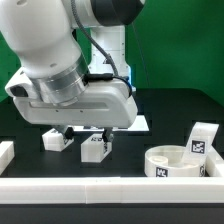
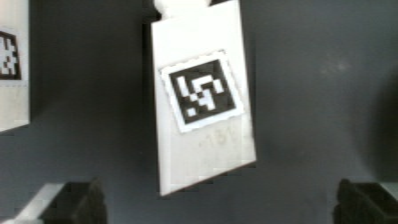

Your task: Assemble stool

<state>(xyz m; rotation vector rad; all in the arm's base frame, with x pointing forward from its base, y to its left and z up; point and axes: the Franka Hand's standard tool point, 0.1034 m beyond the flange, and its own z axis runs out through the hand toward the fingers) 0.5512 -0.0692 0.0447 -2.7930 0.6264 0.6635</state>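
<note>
A black-and-white square tag (image 2: 201,93) is showing on the upper face of a white leg (image 2: 208,150), which is lying flat on the dark counter (image 2: 320,100). The fingers (image 2: 63,205) are standing wide apart, gripping nothing. The leg's long axis is running away from the gap between them, slightly tilted. A second leg (image 2: 13,70) is lying just beside it, tag up. The ring-shaped seat (image 1: 170,165) is sitting flat, well apart from the fingers, with a third leg (image 1: 201,140) slanting up out of it.
</note>
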